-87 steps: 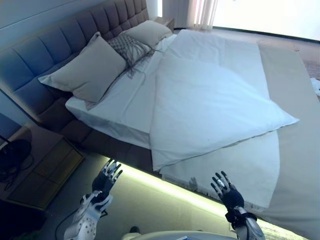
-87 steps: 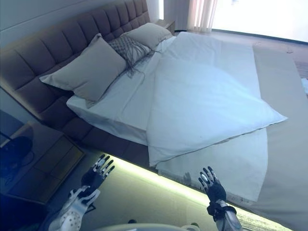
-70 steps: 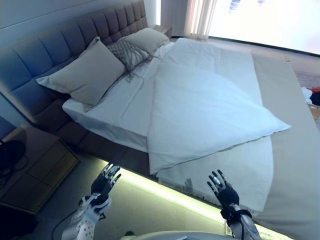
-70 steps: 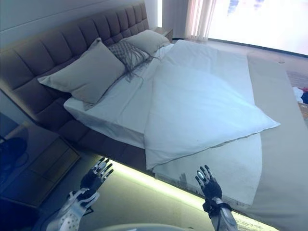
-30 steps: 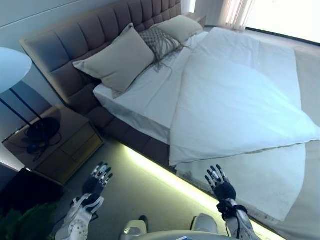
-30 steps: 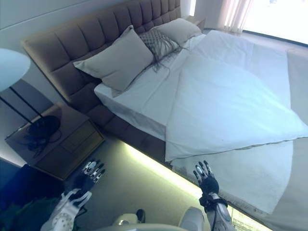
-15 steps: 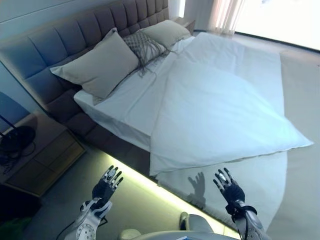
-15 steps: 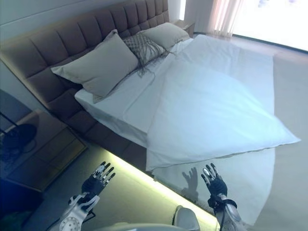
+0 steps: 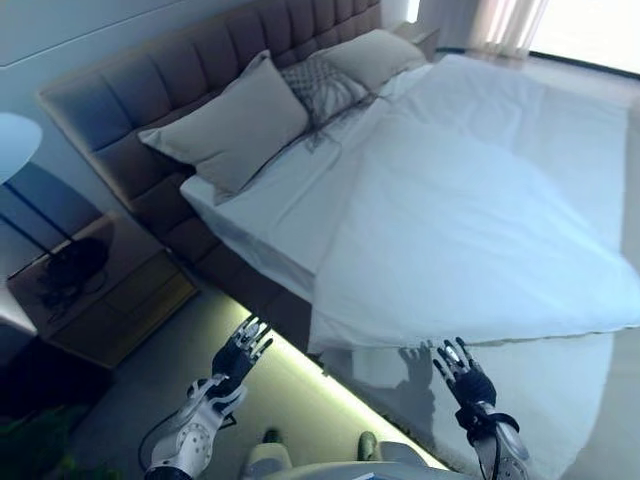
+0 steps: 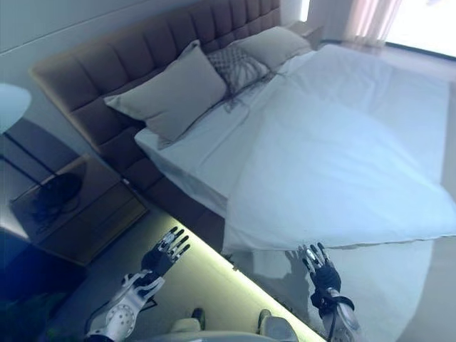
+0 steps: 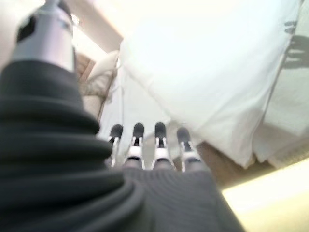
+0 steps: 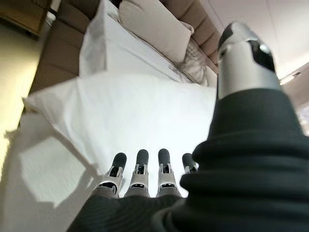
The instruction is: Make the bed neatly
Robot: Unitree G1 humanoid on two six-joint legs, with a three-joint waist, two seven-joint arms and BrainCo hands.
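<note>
A wide bed (image 9: 250, 205) with a white sheet and a tufted headboard (image 9: 180, 70) fills the head views. A white duvet (image 9: 480, 230) lies skewed across it, one corner (image 9: 318, 340) hanging over the near side. Big beige pillows (image 9: 235, 125) and a patterned cushion (image 9: 318, 85) lean on the headboard. My left hand (image 9: 240, 355) is open over the floor, short of the bed's side. My right hand (image 9: 463, 372) is open just below the duvet's near edge, touching nothing. Both wrist views show straight fingers (image 11: 159, 140) (image 12: 140, 169) pointing at the duvet (image 12: 145, 116).
A wooden nightstand (image 9: 100, 290) with a dark lamp base (image 9: 70, 265) stands left of the bed. A glowing light strip (image 9: 340, 395) runs along the bed's base. A pale bed runner or blanket (image 9: 540, 390) hangs below the duvet at the right.
The camera has swung about, so the whole scene shifts. Both hands stay open; the right hand now sits closer to the duvet's near edge.
</note>
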